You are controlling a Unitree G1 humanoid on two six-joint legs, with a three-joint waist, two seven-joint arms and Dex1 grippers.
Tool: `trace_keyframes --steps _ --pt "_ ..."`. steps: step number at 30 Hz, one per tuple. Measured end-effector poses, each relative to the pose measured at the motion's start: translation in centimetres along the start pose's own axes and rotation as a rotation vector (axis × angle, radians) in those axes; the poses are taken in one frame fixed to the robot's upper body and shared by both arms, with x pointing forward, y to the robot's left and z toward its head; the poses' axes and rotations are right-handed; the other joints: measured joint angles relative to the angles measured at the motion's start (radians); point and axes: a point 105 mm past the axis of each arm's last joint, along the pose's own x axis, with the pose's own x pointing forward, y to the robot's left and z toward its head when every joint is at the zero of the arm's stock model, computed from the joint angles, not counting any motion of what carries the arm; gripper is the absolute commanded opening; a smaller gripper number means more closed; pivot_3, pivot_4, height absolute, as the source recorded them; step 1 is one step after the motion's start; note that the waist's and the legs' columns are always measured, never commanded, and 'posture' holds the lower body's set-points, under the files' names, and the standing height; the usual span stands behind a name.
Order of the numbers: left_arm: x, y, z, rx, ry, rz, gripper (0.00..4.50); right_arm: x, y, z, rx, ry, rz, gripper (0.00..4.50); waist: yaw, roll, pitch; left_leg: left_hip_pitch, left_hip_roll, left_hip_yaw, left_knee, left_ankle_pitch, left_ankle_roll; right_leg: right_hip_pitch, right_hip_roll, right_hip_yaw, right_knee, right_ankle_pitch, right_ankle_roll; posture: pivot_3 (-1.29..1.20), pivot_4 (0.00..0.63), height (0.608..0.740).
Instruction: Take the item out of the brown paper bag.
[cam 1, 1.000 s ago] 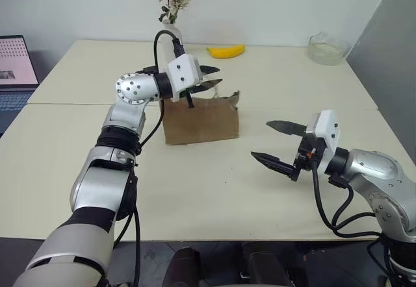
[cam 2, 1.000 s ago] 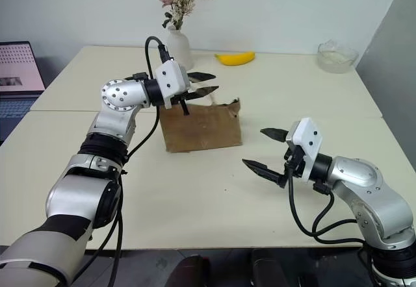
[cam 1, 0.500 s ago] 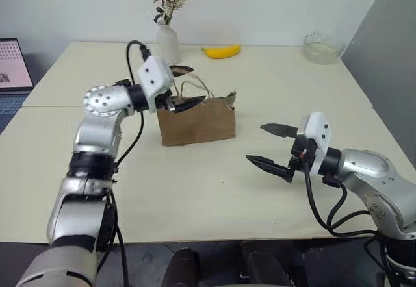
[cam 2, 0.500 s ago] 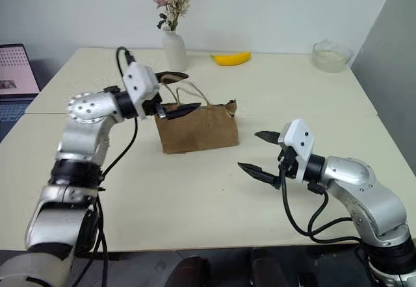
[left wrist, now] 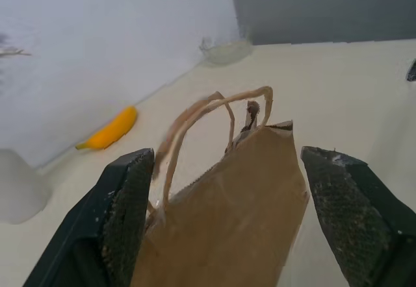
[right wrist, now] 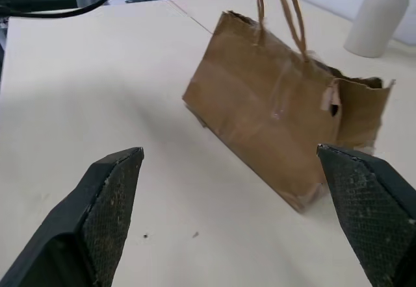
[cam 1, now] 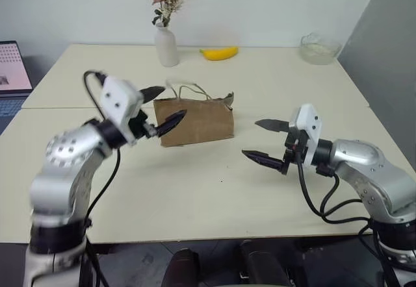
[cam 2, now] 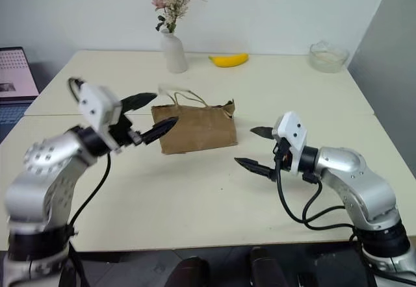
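The brown paper bag (cam 1: pixel 195 119) stands upright in the middle of the table, its two cord handles (cam 1: pixel 189 91) sticking up free. The item is hidden; the bag's inside cannot be seen. My left gripper (cam 1: pixel 170 104) hovers just left of the bag, level and aimed at its end, open and holding nothing. In the left wrist view the bag (left wrist: pixel 240 202) sits between and beyond the black fingers (left wrist: pixel 123 215). My right gripper (cam 1: pixel 253 139) is open to the bag's right, apart from it and pointing toward it. The right wrist view shows the bag (right wrist: pixel 279 112) ahead.
A curved yellow banana (cam 1: pixel 220 52) lies at the back of the table beside a white vase (cam 1: pixel 166 47) of dried flowers. A glass bowl (cam 1: pixel 318 48) sits at the far right corner. A laptop (cam 1: pixel 13 73) shows at the left edge.
My left gripper pulled back from over the bag's top to its near left side and opened wider. The handles now stand free. The right gripper barely moved.
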Motion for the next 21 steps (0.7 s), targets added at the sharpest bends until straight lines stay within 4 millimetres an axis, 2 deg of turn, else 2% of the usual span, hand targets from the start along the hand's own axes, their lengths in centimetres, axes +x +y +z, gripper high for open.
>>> trace_keyframes --steps 2,6,9,12,17,21 --pt "-1.6 -1.6 -0.7 -0.083 0.015 0.054 3.82 0.6 -0.9 0.5 -0.004 -0.021 -0.012 3.84 0.001 0.000 0.000 0.000 0.000 0.000 0.000 0.000 0.000 0.000 0.000 0.000 0.001 0.000 0.000 0.00 0.150 0.740" --pt "-5.0 -4.4 -2.2 -0.187 0.074 0.182 3.82 2.5 -3.6 1.9 -0.050 -0.055 -0.039 2.43 0.002 -0.001 -0.001 0.004 -0.001 0.001 0.000 0.000 0.000 0.002 0.000 0.001 0.002 0.000 0.000 0.00 0.150 0.740" --pt "-6.3 -5.4 -3.1 -0.213 0.124 0.230 3.82 4.1 -5.9 2.2 -0.103 -0.042 -0.056 1.28 0.004 -0.001 -0.001 0.008 -0.001 0.000 0.000 0.000 0.000 0.006 0.000 0.000 0.002 -0.001 -0.002 0.00 0.150 0.740" --pt "-6.5 -5.6 -2.8 -0.198 0.112 0.259 3.82 6.5 -7.6 3.0 -0.169 -0.037 -0.052 0.18 0.006 0.000 0.000 0.016 -0.001 0.001 -0.001 0.000 0.000 0.013 0.001 0.000 0.001 -0.005 -0.009 0.00 0.150 0.740" --pt "-7.1 -6.1 -2.8 -0.191 0.109 0.264 3.82 11.1 -10.7 4.5 -0.347 0.067 -0.088 0.08 -0.003 0.000 0.000 0.016 -0.001 0.001 -0.004 0.000 0.000 0.013 0.000 0.000 0.000 -0.007 -0.013 0.00 0.150 0.740" --pt "-7.7 -6.4 -3.1 -0.181 0.136 0.248 3.82 13.5 -10.7 3.7 -0.449 0.171 -0.090 0.08 -0.004 0.000 0.000 0.017 -0.001 0.000 -0.010 0.000 0.000 0.012 0.000 -0.001 -0.001 -0.007 -0.014 0.00 0.150 0.740"
